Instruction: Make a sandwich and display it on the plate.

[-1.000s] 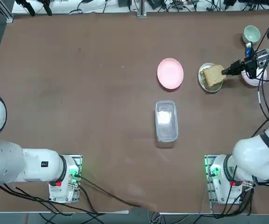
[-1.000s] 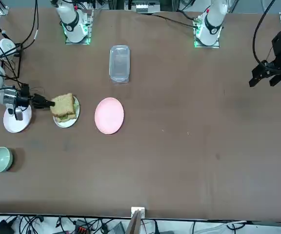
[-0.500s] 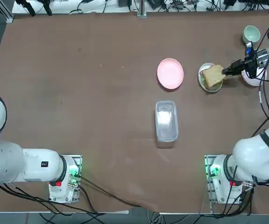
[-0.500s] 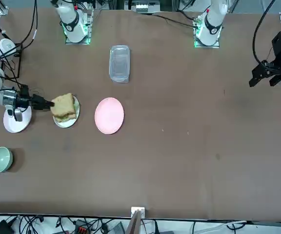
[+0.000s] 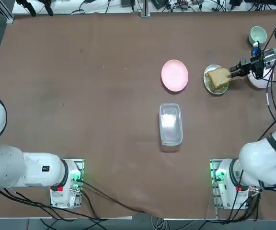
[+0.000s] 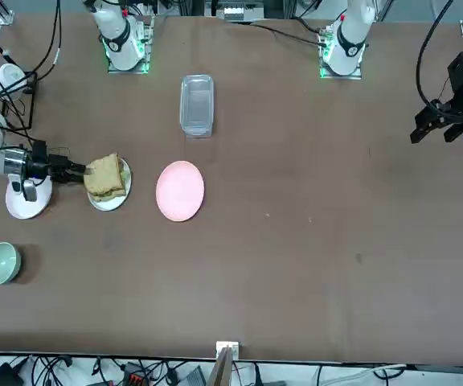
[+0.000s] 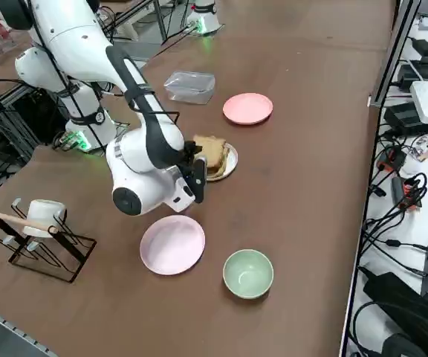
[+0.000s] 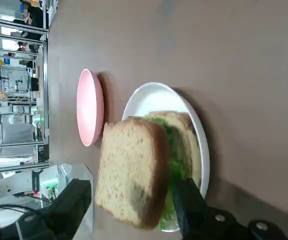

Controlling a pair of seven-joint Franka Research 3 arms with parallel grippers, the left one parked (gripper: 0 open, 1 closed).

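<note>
The sandwich [image 5: 218, 78] [image 6: 105, 175] [image 7: 210, 154] lies on the small white plate [image 5: 206, 76] [image 6: 108, 201] at the table's right. In the wrist view its top toast slice [image 8: 134, 170] sits offset toward the fingers, with green lettuce [image 8: 174, 165] showing above the lower slice on the plate [image 8: 154, 97]. My right gripper [image 5: 235, 71] [image 6: 75, 169] [image 8: 131, 190] is low at the sandwich's right edge. It is open, one finger on each side of the top slice's near edge, apart from the bread.
A pink plate [image 5: 175, 75] lies left of the sandwich, with a clear lidded box [image 5: 170, 123] nearer the bases. Another pale plate [image 7: 172, 244] lies under my wrist and a green bowl [image 5: 258, 34] beyond it. A mug rack [image 7: 39, 223] stands off the right edge.
The gripper's fingers have spread from shut on the top toast slice to open, and the hand has drawn back slightly to the right. The slice rests on the stack.
</note>
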